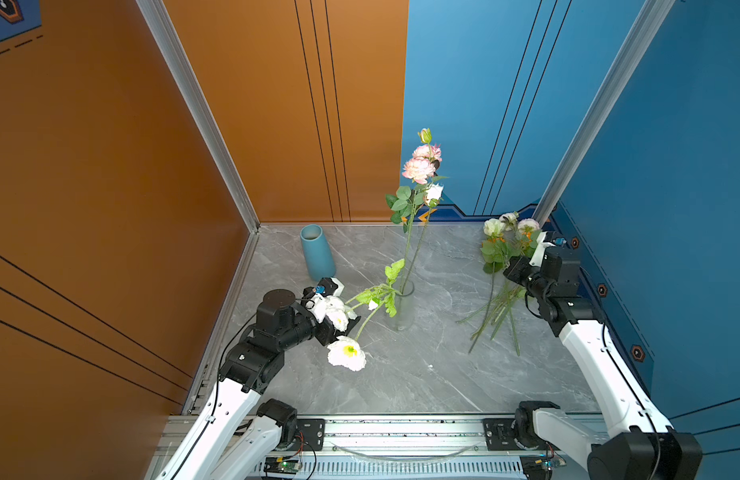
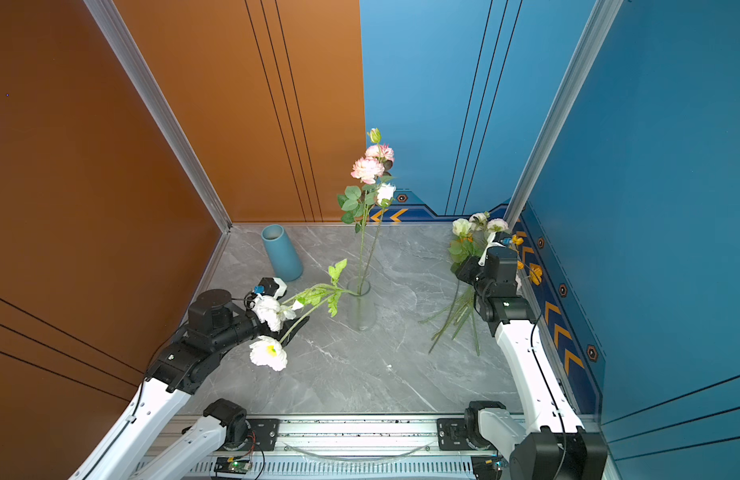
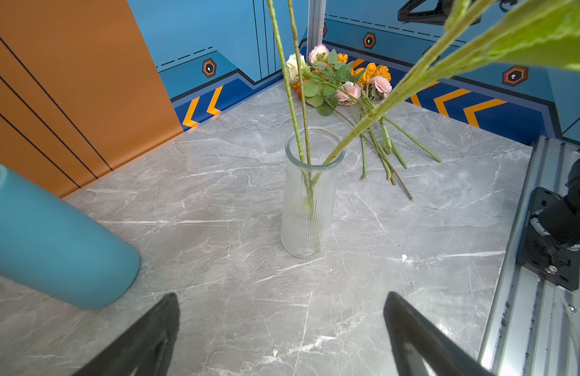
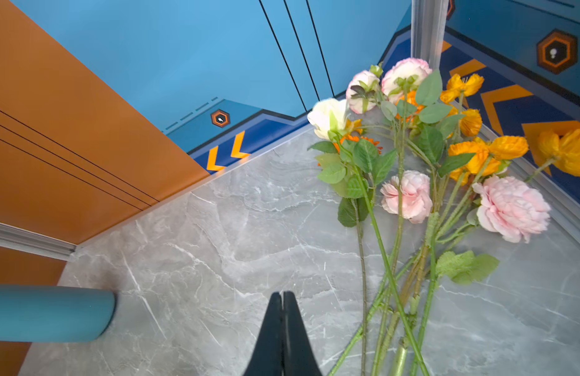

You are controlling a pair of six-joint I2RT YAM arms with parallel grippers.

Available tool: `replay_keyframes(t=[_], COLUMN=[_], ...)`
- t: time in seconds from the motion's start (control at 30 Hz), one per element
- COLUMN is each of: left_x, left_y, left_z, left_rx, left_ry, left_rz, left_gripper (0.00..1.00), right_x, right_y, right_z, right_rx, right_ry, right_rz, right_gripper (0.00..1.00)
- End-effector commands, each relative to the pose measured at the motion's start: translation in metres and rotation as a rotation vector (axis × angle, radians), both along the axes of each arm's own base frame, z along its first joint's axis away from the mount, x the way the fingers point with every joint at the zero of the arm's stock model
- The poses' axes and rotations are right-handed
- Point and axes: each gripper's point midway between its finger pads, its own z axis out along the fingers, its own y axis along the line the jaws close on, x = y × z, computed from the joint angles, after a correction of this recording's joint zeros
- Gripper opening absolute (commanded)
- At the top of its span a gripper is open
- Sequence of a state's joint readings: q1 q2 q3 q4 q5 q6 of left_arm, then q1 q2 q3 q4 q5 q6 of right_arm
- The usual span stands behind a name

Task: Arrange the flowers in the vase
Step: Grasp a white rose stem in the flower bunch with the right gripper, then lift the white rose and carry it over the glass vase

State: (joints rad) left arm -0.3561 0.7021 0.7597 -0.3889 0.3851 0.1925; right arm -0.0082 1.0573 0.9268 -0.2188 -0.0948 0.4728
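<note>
The ribbed glass vase [image 1: 402,305] at the centre of both top views holds two tall stems with pink ruffled blooms [image 1: 419,169] and a white, yellow-centred spray [image 1: 346,353] drooping to the lower left. The other flowers [image 4: 409,195] lie bundled on the tabletop [image 1: 422,374] at right. A blue vase [image 1: 317,251] stands at upper left. The left gripper [image 3: 282,296] is spread wide; the right gripper [image 4: 283,294] is pressed together.
</note>
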Motion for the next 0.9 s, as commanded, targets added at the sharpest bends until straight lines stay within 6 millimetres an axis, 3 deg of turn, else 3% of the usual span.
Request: replay_keyframes(t=[0.0, 0.03, 0.07, 0.13, 0.23, 0.33, 0.47, 0.67, 0.87], left_x=[0.003, 0.003, 0.002, 0.001, 0.001, 0.001, 0.001, 0.000, 0.001], left_y=[-0.002, -0.001, -0.001, -0.001, -0.002, -0.002, -0.002, -0.004, -0.004], left_z=[-0.002, -0.003, -0.003, -0.004, -0.005, -0.007, -0.007, -0.008, -0.009], left_rx=[-0.019, -0.017, -0.016, -0.016, -0.014, -0.012, -0.010, -0.011, -0.007], left_ry=[0.010, 0.013, 0.011, 0.011, 0.015, 0.019, 0.019, 0.025, 0.024], left_rz=[-0.003, -0.001, 0.001, -0.002, -0.003, -0.001, -0.004, -0.015, -0.012], left_gripper=[0.98, 0.98, 0.98, 0.98, 0.98, 0.98, 0.98, 0.98, 0.98], right_x=[-0.001, 0.000, 0.001, 0.008, 0.027, 0.044, 0.057, 0.065, 0.067], right_y=[0.002, -0.003, -0.011, -0.024, -0.036, -0.043, -0.047, -0.045, -0.043], right_z=[-0.006, -0.019, -0.034, -0.065, -0.108, -0.142, -0.173, -0.191, -0.205], right_rx=[0.005, -0.028, -0.071, -0.114, -0.058, -0.026, -0.068, -0.097, -0.089], right_ry=[0.010, 0.068, 0.139, 0.266, 0.407, 0.497, 0.570, 0.591, 0.622], right_rz=[0.005, -0.007, -0.033, -0.067, -0.056, -0.042, -0.036, -0.027, -0.016], right_gripper=[0.03, 0.22, 0.35, 0.51, 0.61, 0.62, 0.59, 0.52, 0.34])
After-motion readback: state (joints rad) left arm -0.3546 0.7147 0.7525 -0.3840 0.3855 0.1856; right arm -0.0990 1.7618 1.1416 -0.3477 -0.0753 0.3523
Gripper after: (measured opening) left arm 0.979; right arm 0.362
